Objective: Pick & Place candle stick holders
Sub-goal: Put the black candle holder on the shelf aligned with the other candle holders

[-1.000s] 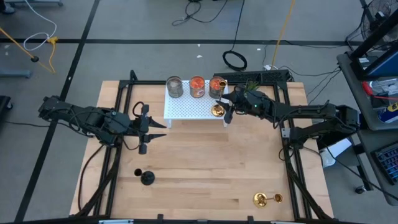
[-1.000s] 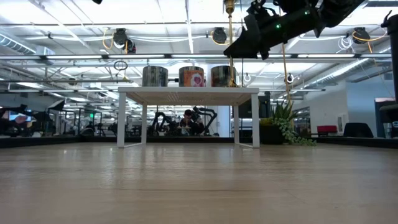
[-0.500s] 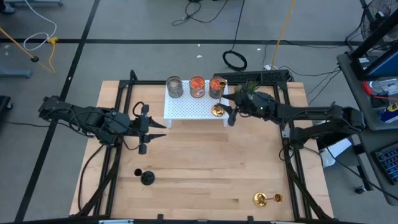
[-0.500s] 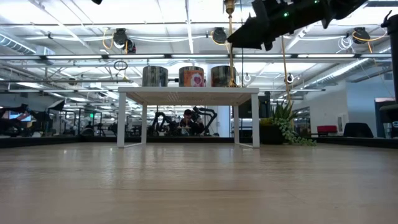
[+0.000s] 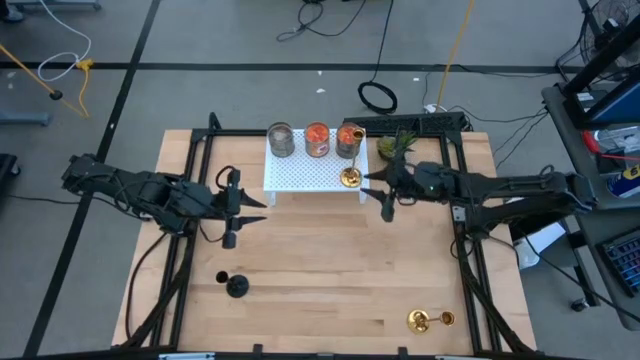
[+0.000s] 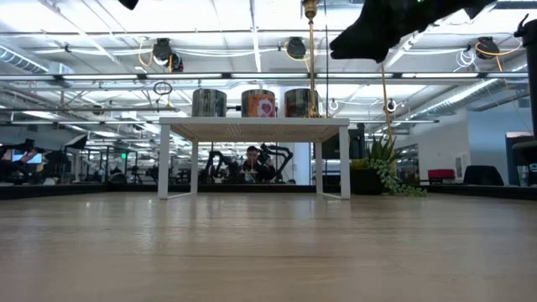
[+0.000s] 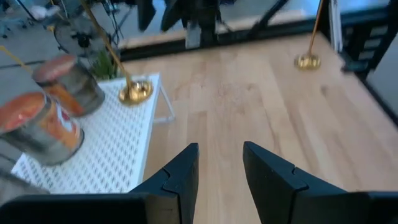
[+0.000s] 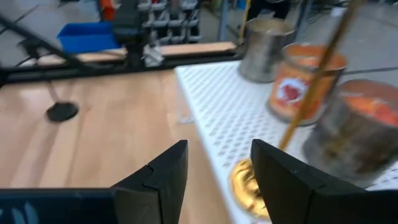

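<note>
Bright overhead light; blurred wrist views

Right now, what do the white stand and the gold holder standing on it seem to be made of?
The white perforated stand looks like painted sheet metal: a matte white top with a regular grid of small holes, on thin legs. The gold candle stick holder looks like polished metal, perhaps brass or plating: its round base and thin stem shine like a mirror. Neither material is certain from the look alone.
</note>
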